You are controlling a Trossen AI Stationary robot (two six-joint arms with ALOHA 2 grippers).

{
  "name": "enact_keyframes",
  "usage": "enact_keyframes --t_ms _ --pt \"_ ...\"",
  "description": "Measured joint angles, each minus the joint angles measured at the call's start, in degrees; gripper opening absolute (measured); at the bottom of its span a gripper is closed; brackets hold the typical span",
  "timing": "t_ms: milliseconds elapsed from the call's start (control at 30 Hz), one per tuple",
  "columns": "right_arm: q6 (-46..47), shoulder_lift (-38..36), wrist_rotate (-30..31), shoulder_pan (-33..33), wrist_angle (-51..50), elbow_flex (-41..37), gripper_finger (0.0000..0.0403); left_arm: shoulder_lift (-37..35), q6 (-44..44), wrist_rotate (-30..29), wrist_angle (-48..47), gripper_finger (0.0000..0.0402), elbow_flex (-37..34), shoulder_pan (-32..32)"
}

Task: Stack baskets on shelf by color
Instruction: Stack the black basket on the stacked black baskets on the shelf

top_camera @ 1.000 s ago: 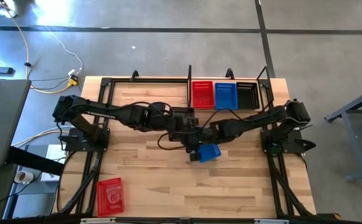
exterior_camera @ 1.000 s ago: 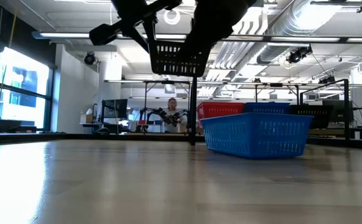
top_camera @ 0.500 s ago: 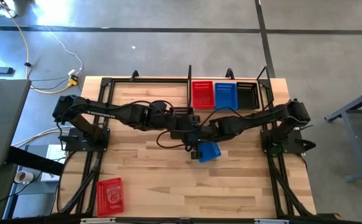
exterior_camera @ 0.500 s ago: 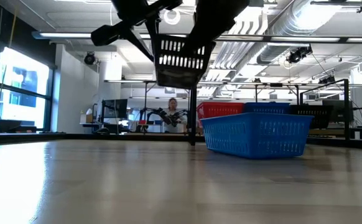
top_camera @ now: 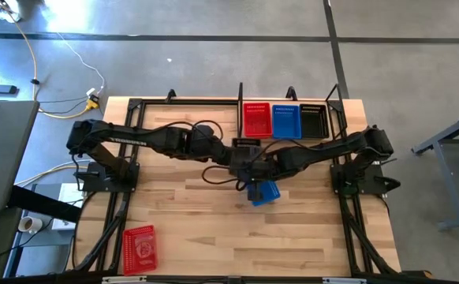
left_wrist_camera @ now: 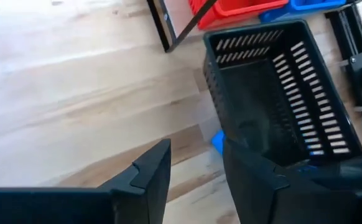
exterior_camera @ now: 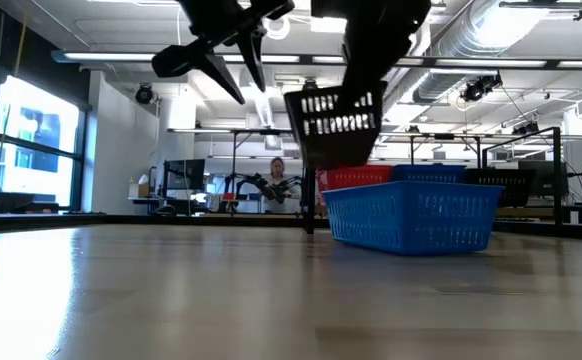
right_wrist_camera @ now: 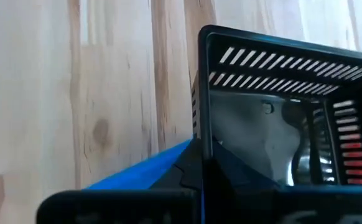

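Baskets are the business here, and one black basket (exterior_camera: 338, 122) hangs in the air above the table (top_camera: 198, 221), gripped at its rim by the right gripper (exterior_camera: 371, 72), whose fingers are closed on it; the basket tilts, its open top showing to the left wrist camera (left_wrist_camera: 280, 99). Just left of it the left gripper (exterior_camera: 233, 62) hovers with its fingers spread apart, holding nothing. Directly below sits a blue basket (top_camera: 263, 192) on the table's middle, right of centre. At the far edge, the shelf (top_camera: 292, 99) carries a red basket (top_camera: 255, 120), a second blue basket (top_camera: 285, 120) and a second black basket (top_camera: 314, 120) side by side. Another red basket (top_camera: 140, 248) lies at the near left corner
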Motion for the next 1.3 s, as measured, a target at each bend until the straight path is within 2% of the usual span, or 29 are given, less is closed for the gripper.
enact_keyframes --t_ms 267,533,700,933,1167,1300 --pt "6.13 -0.18 0.14 0.12 -3.79 0.0 0.0 -3.41 8.28 0.14 -0.02 0.0134 0.0 4.05" --pt "11.66 -4.34 6.68 0.51 -7.01 0.0 0.0 -7.07 17.81 0.32 -0.05 0.0134 0.02 7.64" --pt "14.76 -8.47 11.95 0.51 -10.91 -0.01 0.0 -8.29 23.04 0.83 -0.02 0.0134 0.02 8.82" --pt "20.13 -14.91 18.34 0.51 -20.09 -0.55 0.0 -8.56 29.65 4.73 -0.01 0.0133 0.02 10.73" --pt "25.7 -25.77 20.68 0.51 -20.18 -9.15 0.0 -8.54 32.47 5.14 -0.03 0.0133 0.02 12.36" --pt "23.56 -31.92 21.14 0.25 -20.13 -13.12 0.0 -8.54 32.9 5.22 0.02 0.0133 0.02 13.56"
